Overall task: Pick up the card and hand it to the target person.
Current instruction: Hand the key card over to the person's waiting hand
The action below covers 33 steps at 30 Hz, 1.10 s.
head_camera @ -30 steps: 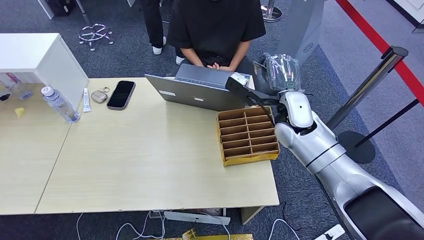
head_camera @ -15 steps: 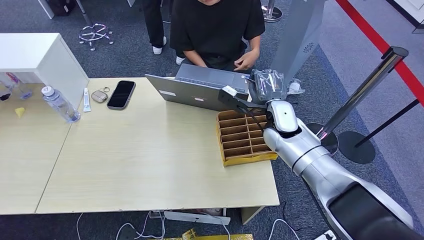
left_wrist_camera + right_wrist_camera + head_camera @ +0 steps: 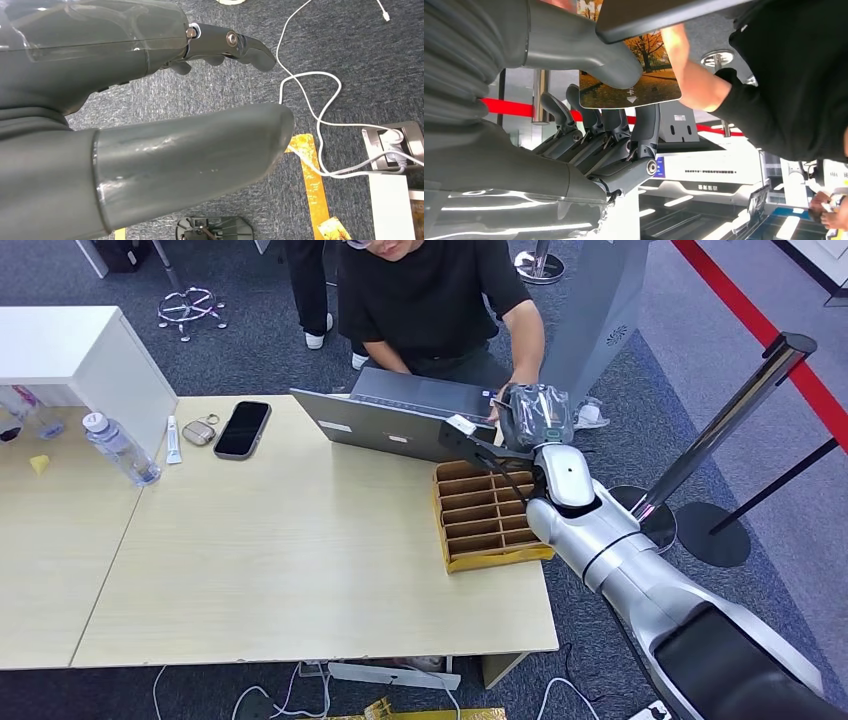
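Observation:
The card [image 3: 634,87], printed with an autumn tree scene, is pinched between the thumb and fingers of my right hand [image 3: 599,125]. In the head view my right hand [image 3: 537,415], wrapped in clear plastic, is raised over the table's far right corner beside the laptop [image 3: 400,420]. The person in a black shirt [image 3: 430,290] sits behind the laptop and reaches out a hand [image 3: 676,50] that touches the card's edge. My left hand [image 3: 150,125] hangs over the carpet floor, its fingers apart and nothing in it.
A divided cardboard box [image 3: 490,515] lies on the table [image 3: 300,560] under my right forearm. A phone [image 3: 243,428], a keyring, a tube and a water bottle [image 3: 120,448] lie at the far left. A barrier post [image 3: 730,415] stands to the right.
My right hand moved left and lower with the card, then held still. The person lifted a hand from their lap and stretched it out to the card.

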### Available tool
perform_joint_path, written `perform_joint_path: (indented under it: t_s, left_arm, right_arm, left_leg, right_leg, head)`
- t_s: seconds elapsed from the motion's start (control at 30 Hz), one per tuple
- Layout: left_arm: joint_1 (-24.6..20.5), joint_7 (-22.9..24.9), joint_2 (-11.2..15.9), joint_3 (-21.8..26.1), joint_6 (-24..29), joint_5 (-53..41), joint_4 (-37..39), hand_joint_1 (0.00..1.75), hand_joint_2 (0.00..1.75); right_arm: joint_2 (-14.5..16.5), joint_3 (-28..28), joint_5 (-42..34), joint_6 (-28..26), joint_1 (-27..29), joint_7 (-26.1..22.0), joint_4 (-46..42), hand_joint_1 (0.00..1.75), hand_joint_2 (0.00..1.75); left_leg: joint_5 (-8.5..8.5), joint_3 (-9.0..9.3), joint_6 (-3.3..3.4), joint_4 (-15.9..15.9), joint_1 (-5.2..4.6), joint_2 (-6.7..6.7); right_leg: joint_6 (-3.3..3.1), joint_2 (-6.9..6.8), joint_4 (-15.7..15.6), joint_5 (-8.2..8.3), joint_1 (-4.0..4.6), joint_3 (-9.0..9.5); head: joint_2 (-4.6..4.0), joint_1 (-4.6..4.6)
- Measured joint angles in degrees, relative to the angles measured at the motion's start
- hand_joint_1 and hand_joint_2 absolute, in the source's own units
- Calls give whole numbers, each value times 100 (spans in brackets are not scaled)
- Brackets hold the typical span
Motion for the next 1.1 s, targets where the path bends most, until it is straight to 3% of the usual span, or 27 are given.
perform_joint_path:
  t_s: [0.3, 0.37, 0.43, 0.53, 0.57, 0.6, 0.9, 1.1]
  left_arm:
    - [0, 11, 0, -2, 0, 0, 0, 0, 0]
    - [0, 11, 0, -2, 0, 0, 0, 0, 0]
    - [0, 11, 0, -2, 0, 0, 0, 0, 0]
    - [-1, 11, 0, -4, 0, 0, 0, 0, 0]
    - [-1, 11, 0, -5, 0, 0, 0, 0, 0]
    - [-2, 11, 0, -6, 0, 0, 0, 0, 0]
    - [-4, 10, 0, -9, 5, 0, 0, 0, 0]
    - [-3, -5, 0, -9, 9, 11, 0, 0, 0]
  right_arm:
    - [0, 4, 43, -110, -4, 35, 1, 144, 175]
    - [0, 4, 44, -112, -4, 37, 1, 134, 175]
    - [0, 4, 44, -113, -4, 37, 1, 109, 175]
    - [0, 5, 44, -114, -4, 37, 1, 26, 175]
    - [0, 5, 44, -112, -4, 37, 2, 8, 175]
    - [0, 7, 44, -104, -4, 38, 2, 0, 175]
    - [0, 41, 42, -69, -4, 138, 36, 0, 175]
    - [-13, 10, 32, -569, 5, 150, 15, 0, 175]
  left_leg:
    - [0, 1, 0, 0, 0, 0]
    - [0, 1, 0, 0, 0, 1]
    - [0, 0, 0, 0, 0, 1]
    - [0, 0, 0, 0, 0, 1]
    - [0, 0, 0, 0, 0, 1]
    - [0, 0, 0, 0, 0, 1]
    - [0, 1, 0, 0, 0, 1]
    - [0, 3, 0, 1, 0, 2]
  right_leg:
    - [0, 1, 0, 0, 0, 0]
    - [0, 2, 0, 0, 0, 0]
    - [0, 2, 0, 0, 0, -1]
    - [0, 2, 0, 0, 0, -1]
    - [0, 2, 0, 0, 0, -1]
    - [0, 2, 0, 0, 0, -1]
    - [0, 3, 0, 0, 0, -1]
    - [0, 5, 0, 0, 0, -1]
  head:
    - [0, 0]
    - [0, 0]
    - [0, 0]
    - [0, 0]
    - [0, 0]
    - [0, -1]
    - [0, -1]
    - [0, 0]
